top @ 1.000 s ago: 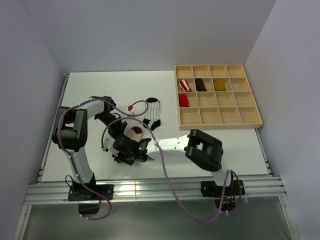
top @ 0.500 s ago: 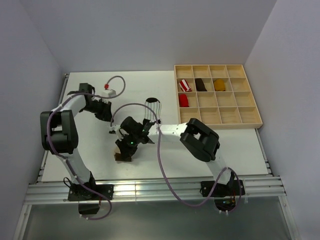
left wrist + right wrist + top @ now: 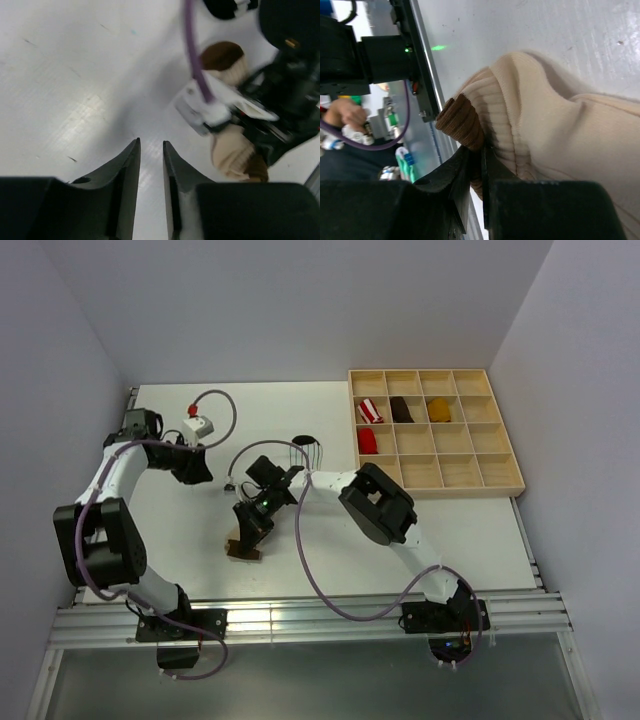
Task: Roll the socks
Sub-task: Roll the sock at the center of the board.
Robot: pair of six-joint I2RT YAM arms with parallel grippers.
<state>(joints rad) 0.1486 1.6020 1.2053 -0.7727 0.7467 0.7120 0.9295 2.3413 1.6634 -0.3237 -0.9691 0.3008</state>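
White table (image 3: 450, 540), plain pale lavender walls (image 3: 300, 300) around

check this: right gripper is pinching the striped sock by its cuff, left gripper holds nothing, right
No: the right gripper pinches the cream sock by its brown cuff, as the right wrist view shows; the striped sock lies free. The left gripper does hold nothing.

cream sock (image 3: 545, 115): ribbed knit, brown toe, heel and cuff; lying bunched on the table toward its front, cuff end nearest the front edge, brown cuff pinched between the closed fingers of the right gripper (image 3: 481, 155) | striped sock (image 3: 308, 448): white, thin black stripes; flat, further back, largely hidden
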